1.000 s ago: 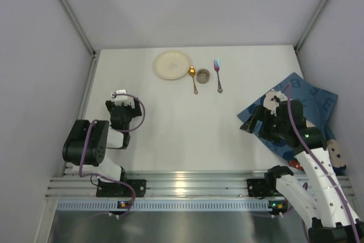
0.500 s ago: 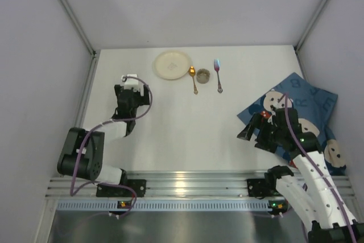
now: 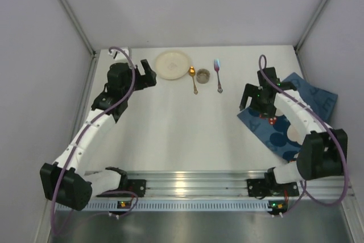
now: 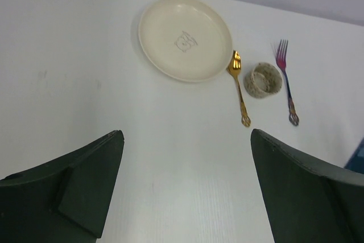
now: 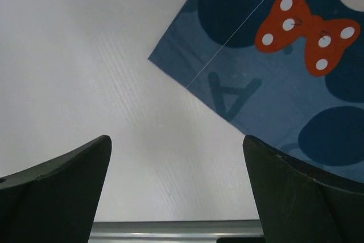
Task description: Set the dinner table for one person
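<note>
**Place setting not yet laid, both tools released**

Nearest to us, the metal rail with the two arm bases runs along the near edge of the table. The table fills the floor between the grey walls. It lies flat and is wider than it is deep; its long axis and its near and far edges run left to right. Its middle is bare white.

Along the right edge lies a navy placemat, turned askew, with one corner pointing in towards the table's middle. The right arm reaches across it and hides part of it. We see the right tool with its jaws spread wide and nothing between them, over the mat's inner corner and the bare table beside it. A red dotted bow and a letter A show on the cloth there.

Further on, near the far left corner, the left tool is likewise released and empty, just left of the plate.

Close to the far edge the tableware forms a row. The cream plate comes first, with the gold spoon just beside its rim. Then comes a small cup, then a fork. The spoon's bowl and the fork's tines point to the far edge. Nothing stands between this row and the table's middle.
</note>
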`<state>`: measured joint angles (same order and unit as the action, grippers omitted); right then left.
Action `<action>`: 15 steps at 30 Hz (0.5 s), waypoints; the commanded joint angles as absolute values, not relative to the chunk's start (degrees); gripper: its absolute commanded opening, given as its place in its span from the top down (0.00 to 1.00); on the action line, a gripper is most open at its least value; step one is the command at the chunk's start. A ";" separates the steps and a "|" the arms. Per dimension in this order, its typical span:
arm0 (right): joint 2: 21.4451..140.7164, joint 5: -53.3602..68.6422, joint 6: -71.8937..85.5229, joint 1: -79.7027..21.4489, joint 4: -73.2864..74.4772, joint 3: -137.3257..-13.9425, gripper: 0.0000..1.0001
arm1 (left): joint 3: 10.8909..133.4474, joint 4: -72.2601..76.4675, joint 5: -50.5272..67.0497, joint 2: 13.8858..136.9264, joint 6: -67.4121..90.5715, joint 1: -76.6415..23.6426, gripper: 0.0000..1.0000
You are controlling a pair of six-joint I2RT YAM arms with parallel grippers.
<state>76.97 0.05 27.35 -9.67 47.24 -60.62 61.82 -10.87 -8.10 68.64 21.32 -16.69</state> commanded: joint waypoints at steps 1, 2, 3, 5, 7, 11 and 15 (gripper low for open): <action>85.21 -7.82 25.22 -9.40 44.83 -65.81 0.01 | 60.91 -20.55 -3.70 64.08 25.22 -17.49 0.02; 87.17 -8.34 24.96 -9.40 44.48 -66.61 0.03 | 60.21 -21.18 -3.17 63.03 25.05 -17.58 0.01; 90.84 -9.05 24.87 -9.49 44.30 -67.58 0.04 | 59.77 -21.79 -3.16 61.02 25.05 -17.67 0.01; 93.94 -9.23 24.52 -9.41 43.25 -69.69 0.05 | 58.89 -23.72 -3.43 58.98 24.53 -17.67 0.02; 97.89 -8.97 24.43 -9.49 42.54 -71.71 0.06 | 58.36 -25.04 -4.04 56.26 24.26 -17.75 0.02; 102.21 -8.96 24.79 -9.49 40.26 -73.74 0.10 | 57.48 -27.77 -3.87 53.44 22.94 -17.75 0.02; 105.37 -8.27 25.40 -9.49 38.33 -73.92 0.18 | 57.22 -30.14 -4.04 51.77 22.41 -17.67 0.02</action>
